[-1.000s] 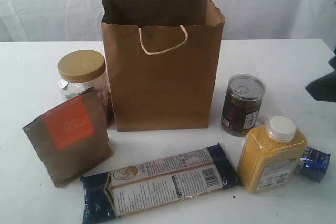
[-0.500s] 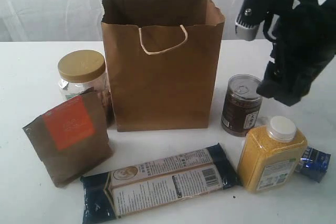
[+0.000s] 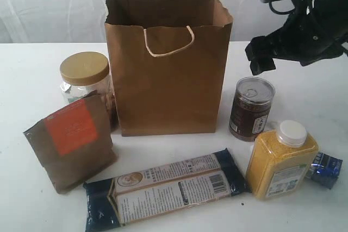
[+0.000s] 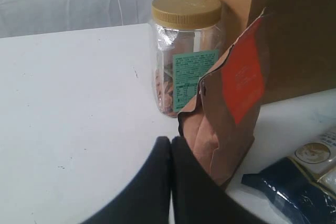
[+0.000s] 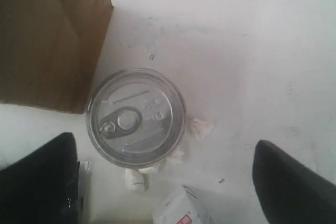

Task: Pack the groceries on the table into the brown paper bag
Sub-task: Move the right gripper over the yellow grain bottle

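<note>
The brown paper bag (image 3: 168,74) stands upright and open-topped at the middle back of the table (image 3: 32,74). Left of it are the gold-lidded jar (image 3: 85,77) and the brown pouch (image 3: 70,142). The long dark-blue packet (image 3: 163,191) lies in front. On the right stand the dark tin can (image 3: 250,110), the yellow bottle (image 3: 281,161) and the small blue-silver packet (image 3: 324,169). My right gripper (image 3: 261,57) hangs open above the can (image 5: 136,116), its fingers (image 5: 294,182) spread wide on either side. My left gripper (image 4: 170,141) is shut and empty, held well above the table, out of the outside camera's view.
A white curtain hangs behind the table. The bag's wall (image 5: 47,35) stands close beside the can. The long packet's end (image 4: 294,182) lies just past the pouch. Bare tabletop (image 4: 68,103) stretches left of the jar.
The right arm has swung in from the right edge and now holds its open gripper over the can. None of the groceries has moved.
</note>
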Controlling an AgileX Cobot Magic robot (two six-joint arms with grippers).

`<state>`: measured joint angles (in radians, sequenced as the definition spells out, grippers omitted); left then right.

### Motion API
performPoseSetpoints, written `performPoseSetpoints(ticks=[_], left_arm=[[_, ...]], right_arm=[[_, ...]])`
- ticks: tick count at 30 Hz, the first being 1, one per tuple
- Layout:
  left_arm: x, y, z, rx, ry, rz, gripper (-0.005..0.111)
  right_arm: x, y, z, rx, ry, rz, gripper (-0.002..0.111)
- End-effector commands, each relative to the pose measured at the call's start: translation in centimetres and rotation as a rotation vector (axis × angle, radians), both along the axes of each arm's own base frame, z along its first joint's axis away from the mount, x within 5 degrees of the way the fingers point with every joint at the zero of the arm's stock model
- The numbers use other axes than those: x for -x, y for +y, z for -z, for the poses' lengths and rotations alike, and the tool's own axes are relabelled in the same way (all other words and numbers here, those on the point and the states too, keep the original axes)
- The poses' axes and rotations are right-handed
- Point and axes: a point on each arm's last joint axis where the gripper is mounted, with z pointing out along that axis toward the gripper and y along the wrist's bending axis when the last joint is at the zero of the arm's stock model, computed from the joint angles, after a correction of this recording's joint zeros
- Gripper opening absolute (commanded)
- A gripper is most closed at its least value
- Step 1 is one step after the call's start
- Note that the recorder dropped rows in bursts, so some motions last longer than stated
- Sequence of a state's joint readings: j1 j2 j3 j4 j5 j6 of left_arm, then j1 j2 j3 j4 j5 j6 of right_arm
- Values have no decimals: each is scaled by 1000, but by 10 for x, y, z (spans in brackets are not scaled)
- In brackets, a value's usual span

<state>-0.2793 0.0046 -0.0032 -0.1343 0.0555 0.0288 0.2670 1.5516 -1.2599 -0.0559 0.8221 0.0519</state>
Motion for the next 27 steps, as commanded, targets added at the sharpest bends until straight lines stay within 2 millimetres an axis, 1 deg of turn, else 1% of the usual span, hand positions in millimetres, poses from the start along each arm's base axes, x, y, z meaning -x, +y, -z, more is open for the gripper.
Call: performPoseSetpoints(ticks=[1,3,5,7,9,12,14,16,18,20,22,25,26,27], left_arm=[[0,0,1,4,-1,0,0],[0,0,1,4,-1,0,0],[0,0,1,4,-1,0,0],[0,0,1,4,-1,0,0],[0,0,1,4,-1,0,0],[0,0,1,4,-1,0,0],[0,0,1,4,-1,0,0],[0,0,1,4,-1,0,0],[0,0,1,4,-1,0,0],[0,0,1,4,-1,0,0],[0,0,1,4,-1,0,0],[0,0,1,4,-1,0,0],[0,0,1,4,-1,0,0],[0,0,1,4,-1,0,0]], right_arm=[[-9,1,13,-31,35,44,86],[-9,1,16,-21,54,38,86],[-7,1,14,-13,61,26,86],[-2,0,8,13,56,-18,86],[7,0,-3,44,42,-81,86],[25,-5,-24,128,5,-233,85],[40,-8,-36,185,7,-353,85],[60,-13,-47,262,39,-491,85],[75,-18,-55,303,67,-572,85],[85,-20,-62,312,60,-604,85],[90,-17,-66,275,42,-610,85],[93,-11,-63,217,39,-671,82],[95,-9,-55,221,50,-748,82],[96,-9,-51,227,60,-771,82]])
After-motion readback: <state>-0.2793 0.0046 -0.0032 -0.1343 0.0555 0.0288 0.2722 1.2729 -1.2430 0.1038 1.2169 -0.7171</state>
